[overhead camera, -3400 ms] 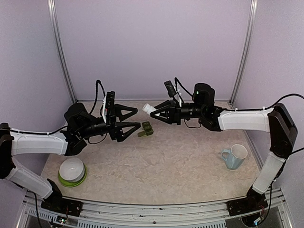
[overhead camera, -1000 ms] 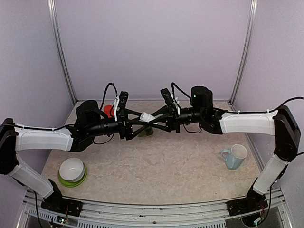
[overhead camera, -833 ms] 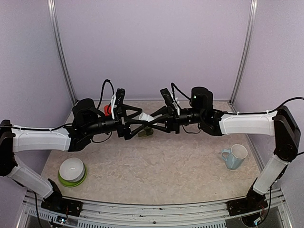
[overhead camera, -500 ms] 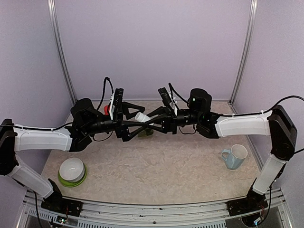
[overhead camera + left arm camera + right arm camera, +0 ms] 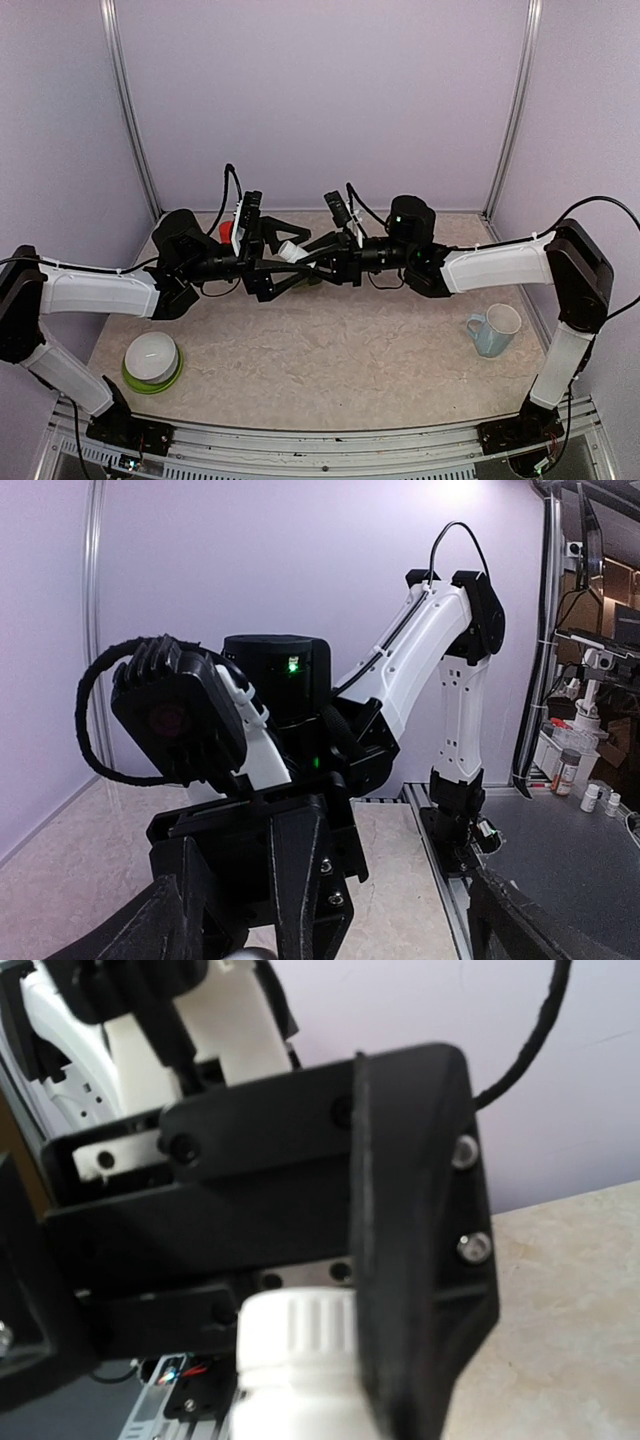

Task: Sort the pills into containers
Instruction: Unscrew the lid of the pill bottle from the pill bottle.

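1. Gripping the white bottle (image 5: 290, 249) above the table: right gripper (image 5: 314, 258) is pinched on its body, ribbed cap facing the left arm.
2. Left gripper (image 5: 297, 256) is spread wide, fingers either side of the bottle cap; can't tell if they touch it.
3. Containers (image 5: 308, 282), a green strip, sit just beneath the bottle, mostly hidden by both grippers.

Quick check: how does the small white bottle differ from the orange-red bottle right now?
The small white plastic bottle is up off the table, tipped sideways in the right claw. The orange-red cylindrical bottle is at the back, in neither claw. The white one is in plain sight, while the orange-red one is mostly hidden behind the left arm. They also differ in colour. Both are small bottles.
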### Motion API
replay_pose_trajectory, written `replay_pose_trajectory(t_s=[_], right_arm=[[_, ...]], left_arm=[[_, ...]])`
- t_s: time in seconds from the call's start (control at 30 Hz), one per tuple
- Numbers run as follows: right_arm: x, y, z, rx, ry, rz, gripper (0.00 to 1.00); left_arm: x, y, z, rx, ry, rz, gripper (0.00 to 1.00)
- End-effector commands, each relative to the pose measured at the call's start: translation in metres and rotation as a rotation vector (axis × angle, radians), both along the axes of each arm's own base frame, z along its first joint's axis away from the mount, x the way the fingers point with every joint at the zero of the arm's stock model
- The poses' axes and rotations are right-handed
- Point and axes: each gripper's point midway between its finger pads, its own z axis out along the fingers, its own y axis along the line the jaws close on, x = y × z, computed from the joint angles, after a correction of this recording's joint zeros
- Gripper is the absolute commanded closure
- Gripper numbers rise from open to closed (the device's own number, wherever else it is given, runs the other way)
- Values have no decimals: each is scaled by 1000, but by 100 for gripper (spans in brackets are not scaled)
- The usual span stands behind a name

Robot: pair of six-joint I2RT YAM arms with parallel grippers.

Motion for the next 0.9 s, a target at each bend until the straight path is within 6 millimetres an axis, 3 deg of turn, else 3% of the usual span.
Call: replay_pose_trajectory(t_s=[0.0, 0.17, 0.53, 0.87], right_arm=[[9, 2, 9, 26, -18, -72, 93], [21, -2, 9, 18, -5, -126, 94], [40, -18, 17, 33, 2, -219, 94], [44, -24, 23, 41, -10, -226, 94]], left_arm=[[-1, 0, 2, -12, -7, -18, 9], [0, 1, -1, -9, 4, -5, 17], [3, 8, -5, 18, -6, 50, 17], [2, 13, -11, 50, -8, 81, 16]])
